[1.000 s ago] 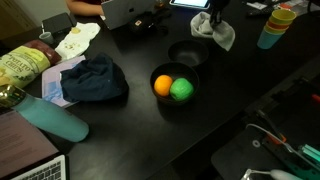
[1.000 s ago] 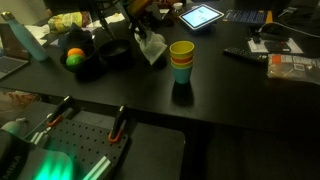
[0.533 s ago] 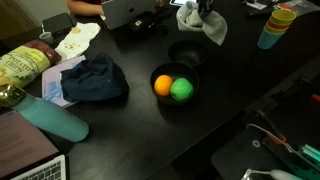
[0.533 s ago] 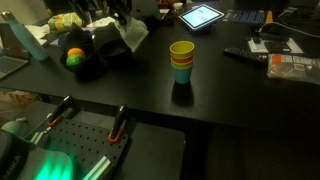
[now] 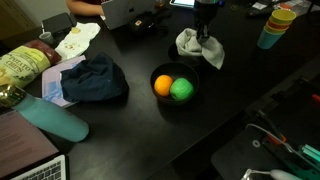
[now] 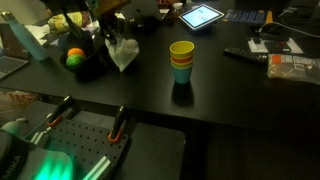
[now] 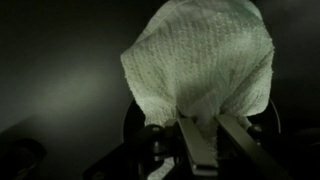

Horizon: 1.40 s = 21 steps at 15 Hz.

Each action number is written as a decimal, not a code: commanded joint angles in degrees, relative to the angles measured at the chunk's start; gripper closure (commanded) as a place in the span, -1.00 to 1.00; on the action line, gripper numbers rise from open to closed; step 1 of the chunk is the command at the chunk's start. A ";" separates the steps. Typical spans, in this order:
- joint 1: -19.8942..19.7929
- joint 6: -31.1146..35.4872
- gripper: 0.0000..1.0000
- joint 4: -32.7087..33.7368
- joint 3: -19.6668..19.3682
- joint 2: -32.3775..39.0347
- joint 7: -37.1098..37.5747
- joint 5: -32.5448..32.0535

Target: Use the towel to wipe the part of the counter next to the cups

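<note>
My gripper [image 5: 203, 35] is shut on a pale grey-white towel [image 5: 199, 48], which hangs from it over the black counter [image 5: 250, 80], just above a black bowl. The towel also shows in an exterior view [image 6: 123, 52] and fills the wrist view [image 7: 200, 65], pinched between the two fingers [image 7: 205, 125]. The stacked cups, yellow over green, stand at the far right in an exterior view [image 5: 275, 28] and mid-counter in an exterior view [image 6: 181, 60], well apart from the towel.
A black bowl with an orange and a green ball [image 5: 172, 88] sits beside the towel. A dark blue cloth [image 5: 92, 78], a teal bottle [image 5: 55, 120], snack bags [image 5: 22, 65], a tablet [image 6: 203, 15] and a laptop [image 5: 130, 10] lie around.
My gripper has carried the towel away from the cups, level over the counter to the black bowls. The towel now hangs about as high as before.
</note>
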 commanded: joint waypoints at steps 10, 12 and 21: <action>-6.76 0.75 -0.05 -1.29 9.12 2.24 -5.60 8.96; -7.02 -0.91 -0.36 -1.58 9.29 -0.57 -5.63 9.61; -6.24 -20.15 -1.00 -3.52 6.53 -12.90 -10.72 21.03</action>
